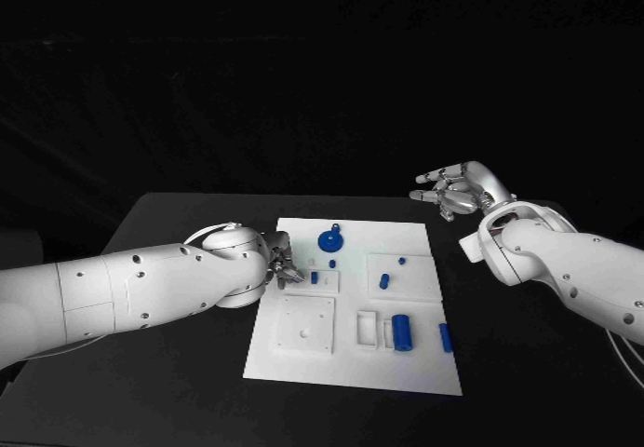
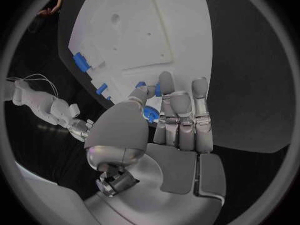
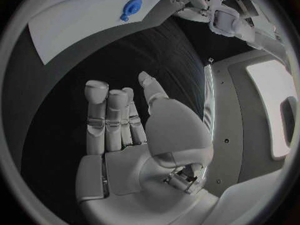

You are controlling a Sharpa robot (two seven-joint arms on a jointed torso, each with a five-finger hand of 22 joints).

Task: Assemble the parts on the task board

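The white task board [image 1: 352, 368] lies in the middle of the black table. On it are a round blue part [image 1: 331, 242], small blue pegs [image 1: 384, 280], a blue cylinder [image 1: 400, 331] and a blue bar [image 1: 446, 337]. My left hand [image 1: 278, 261] is at the board's left edge, and its thumb and fingers pinch a small blue part [image 2: 150, 114] low over the board [image 2: 131, 30]. My right hand [image 1: 456, 191] hovers beyond the board's far right corner, fingers bent and close together, holding nothing. In the right wrist view that hand [image 3: 125, 135] faces the board [image 3: 75, 20] and the round blue part [image 3: 131, 6].
A square white recess plate [image 1: 306, 326] and a slotted white holder [image 1: 367, 328] sit on the board's near half. Bare black table [image 1: 175, 223] runs along both sides of the board. My left forearm [image 1: 121, 289] lies across the table's left side.
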